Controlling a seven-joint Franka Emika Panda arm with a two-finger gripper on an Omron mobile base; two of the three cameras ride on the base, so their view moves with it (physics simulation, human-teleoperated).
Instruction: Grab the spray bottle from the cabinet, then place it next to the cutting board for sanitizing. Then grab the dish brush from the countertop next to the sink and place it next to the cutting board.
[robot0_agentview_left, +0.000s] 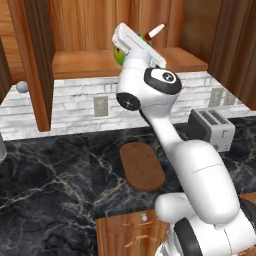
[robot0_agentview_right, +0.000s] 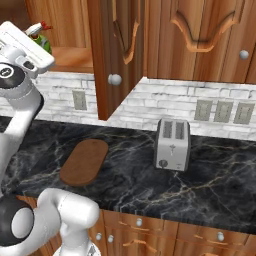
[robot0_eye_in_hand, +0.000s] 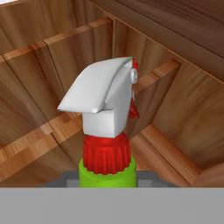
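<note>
Spray bottle (robot0_eye_in_hand: 107, 131) is up at the open cabinet (robot0_agentview_left: 90, 62), just above the wooden shelf board, and it leans to one side, with the white-and-red nozzle pointing up and to the right in the left base view. The gripper (robot0_eye_in_hand: 107, 177) is at the bottle's green shoulder. In the hand view the bottle rises directly between the two dark fingertips, so the jaws appear pinched on its body, though the fingertips themselves are mostly hidden under the green, and I cannot see the contact clearly. I also cannot tell if the bottle's bottom touches the shelf or is already lifted.

Down on the black marble countertop (robot0_agentview_left: 50, 190) the cutting board (robot0_agentview_left: 141, 165) lies flat, well below the cabinet and in front of the arm. A toaster (robot0_agentview_right: 172, 145) stands to the right of the board, apart from it.

The step in hand, as I judge it, is to bring the bottle out of the cabinet. To do it well, the arm should draw straight back from the shelf first, keeping the nozzle away from the cabinet frame and the open door, and only then go down. The bottle is tilted in the grip, so it should be turned upright before it is set just beside the board, not on it.
</note>
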